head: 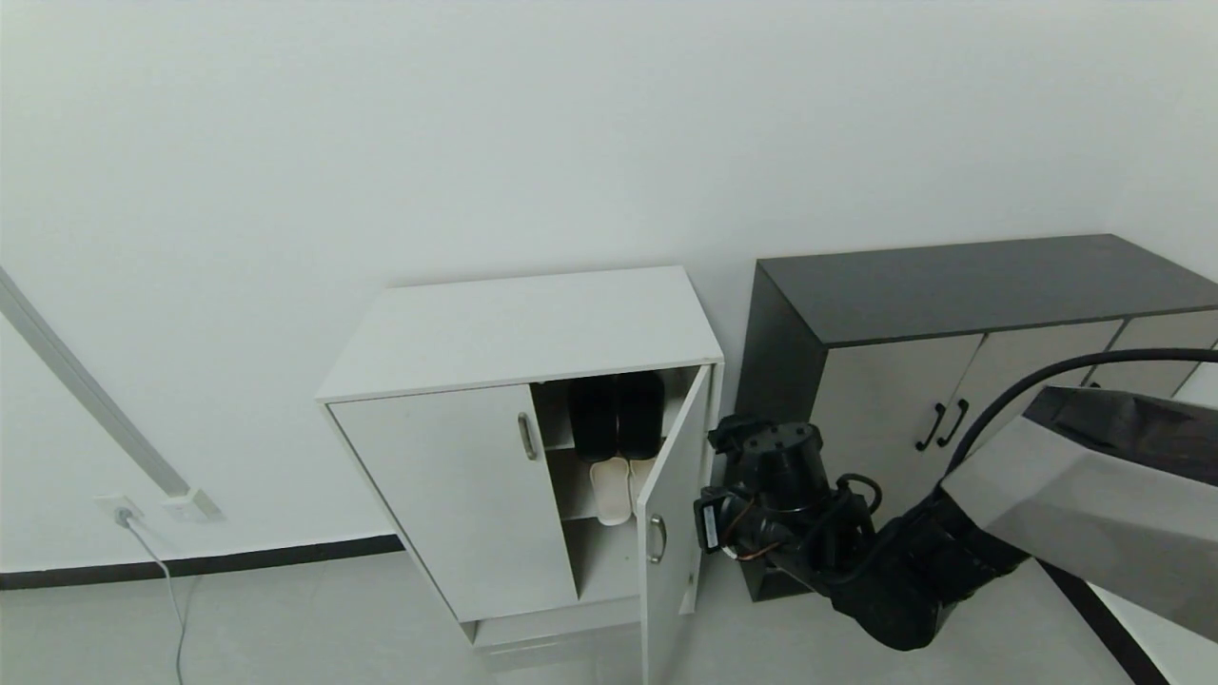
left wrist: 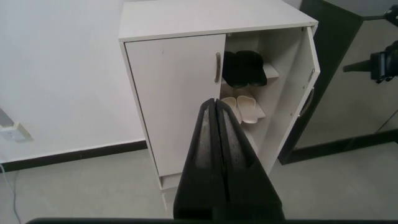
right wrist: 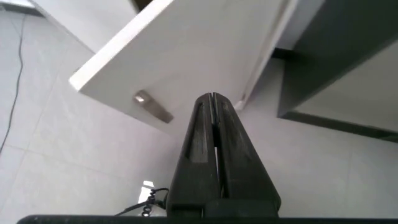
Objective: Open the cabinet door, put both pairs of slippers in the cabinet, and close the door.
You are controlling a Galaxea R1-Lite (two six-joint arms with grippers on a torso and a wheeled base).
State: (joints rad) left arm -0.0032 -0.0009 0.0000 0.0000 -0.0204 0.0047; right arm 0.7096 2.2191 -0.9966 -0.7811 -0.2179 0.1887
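Head view: both pairs are inside the white cabinet (head: pixel 514 328), black slippers (head: pixel 617 414) on the upper shelf, white slippers (head: pixel 614 485) on the shelf below. The right door (head: pixel 671 514) hangs open. The white pair looks close to the shelf lip (could block the door shutting, I'd guess).

Left wrist view: left claw (left wrist: pixel 216 102) pressed together, empty, well off the cabinet.

Right wrist view: right claw (right wrist: pixel 214 98) pressed together, empty, near the door handle (right wrist: pixel 153 107). A push here may glance off the panel or snag the handle.

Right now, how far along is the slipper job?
Done: black slippers and white slippers sit on shelves inside the cabinet. In hand: the right gripper, shut, is beside the outer face of the open door. Remaining: closing that door.
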